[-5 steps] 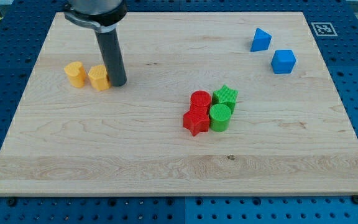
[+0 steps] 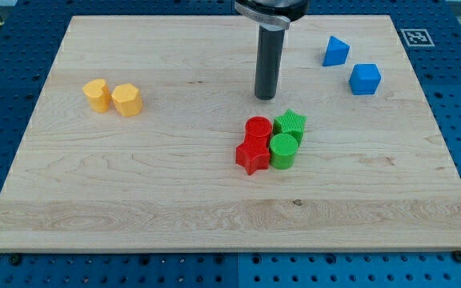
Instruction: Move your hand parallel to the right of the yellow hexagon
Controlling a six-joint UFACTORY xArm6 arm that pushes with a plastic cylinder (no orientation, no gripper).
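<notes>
My tip (image 2: 266, 97) sits on the table (image 2: 214, 216) mid-board, just beyond the red/green cluster. Yellow hexagon (image 2: 126, 100) lies well apart to the tip's left, at roughly the same depth, so the tip is already level with it on its right side; judged from here, closing in means a straight leftward slide. Hexagon stands upright, touching another yellow block (image 2: 97, 94) on its left. No claw on this rig, just a rod, so nothing to spread or pinch.

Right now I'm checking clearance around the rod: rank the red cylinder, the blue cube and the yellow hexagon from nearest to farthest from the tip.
From my tip:
1. Red cylinder, just below it in the view, in the central cluster.
2. Blue cube, toward the view's right.
3. Yellow hexagon, far off at the view's left.
</notes>
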